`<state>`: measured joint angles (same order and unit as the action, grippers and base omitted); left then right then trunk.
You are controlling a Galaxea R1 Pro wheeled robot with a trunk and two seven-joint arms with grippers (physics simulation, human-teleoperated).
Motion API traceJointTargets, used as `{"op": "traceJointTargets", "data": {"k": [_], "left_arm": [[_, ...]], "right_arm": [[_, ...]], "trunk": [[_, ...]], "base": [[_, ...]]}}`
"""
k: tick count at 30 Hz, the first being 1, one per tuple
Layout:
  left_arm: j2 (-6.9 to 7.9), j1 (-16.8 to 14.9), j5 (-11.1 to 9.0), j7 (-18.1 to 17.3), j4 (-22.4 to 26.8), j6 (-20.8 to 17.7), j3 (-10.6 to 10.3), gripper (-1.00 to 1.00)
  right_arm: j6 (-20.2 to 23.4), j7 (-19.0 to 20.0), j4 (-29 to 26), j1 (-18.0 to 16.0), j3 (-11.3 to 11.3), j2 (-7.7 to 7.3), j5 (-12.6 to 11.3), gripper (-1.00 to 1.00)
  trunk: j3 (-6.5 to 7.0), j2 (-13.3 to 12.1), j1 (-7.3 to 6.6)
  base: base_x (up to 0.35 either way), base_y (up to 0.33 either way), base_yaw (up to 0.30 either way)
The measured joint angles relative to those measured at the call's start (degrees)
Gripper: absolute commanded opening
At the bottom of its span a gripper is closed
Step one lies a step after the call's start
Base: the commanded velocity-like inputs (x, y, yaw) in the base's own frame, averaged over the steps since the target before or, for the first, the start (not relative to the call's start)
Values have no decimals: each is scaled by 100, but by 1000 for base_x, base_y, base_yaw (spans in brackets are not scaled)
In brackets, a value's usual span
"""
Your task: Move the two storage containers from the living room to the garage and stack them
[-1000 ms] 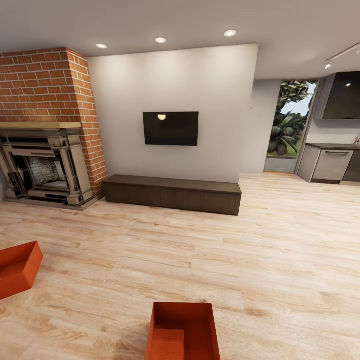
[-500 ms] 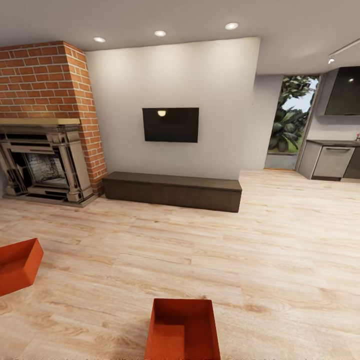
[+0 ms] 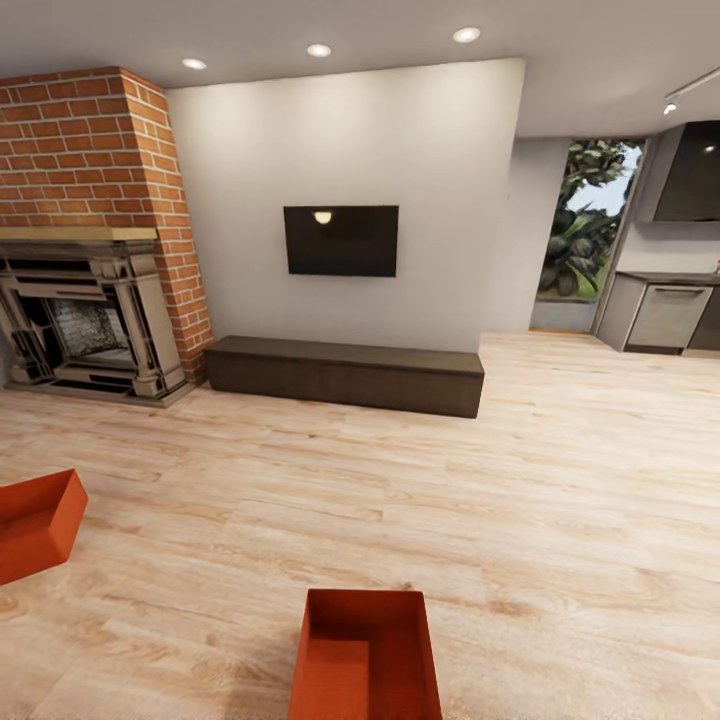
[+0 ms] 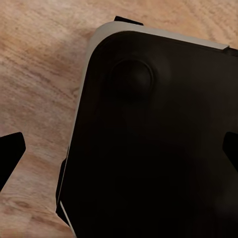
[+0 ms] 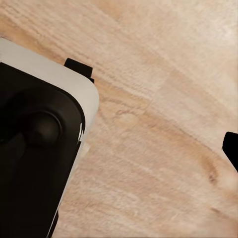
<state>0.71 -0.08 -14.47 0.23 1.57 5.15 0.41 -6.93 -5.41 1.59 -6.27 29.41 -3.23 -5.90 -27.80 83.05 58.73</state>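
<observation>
Two orange-red open-top bins with thin plain walls sit well apart on the pale wood plank floor (image 3: 520, 520): the left bin (image 3: 35, 520) at the view's edge, the near bin (image 3: 365, 655) low in the middle. Behind stand a brick fireplace (image 3: 95, 240), a flat black TV (image 3: 340, 240) and a long dark cabinet (image 3: 345, 372). The left gripper (image 4: 119, 153) shows dark fingertips spread wide above the robot's black base and planks; for the right gripper (image 5: 231, 148), one fingertip shows, so I cannot tell its state.

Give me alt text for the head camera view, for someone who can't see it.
Two orange-red open-top storage containers sit on a light wood plank floor, one at bottom centre and one at the left edge. Beyond them are a brick fireplace, a black wall TV over a low dark cabinet, and a kitchen counter far right.
</observation>
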Motion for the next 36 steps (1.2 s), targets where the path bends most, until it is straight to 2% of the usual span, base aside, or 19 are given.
{"op": "traceJointTargets", "data": {"k": [36], "left_arm": [[-1,0,-2,1,-7,-9,-1,100]], "right_arm": [[-122,-19,0,0,-24,-12,-6,100]], "trunk": [[-334,0,0]], "base": [[0,0,0]]}}
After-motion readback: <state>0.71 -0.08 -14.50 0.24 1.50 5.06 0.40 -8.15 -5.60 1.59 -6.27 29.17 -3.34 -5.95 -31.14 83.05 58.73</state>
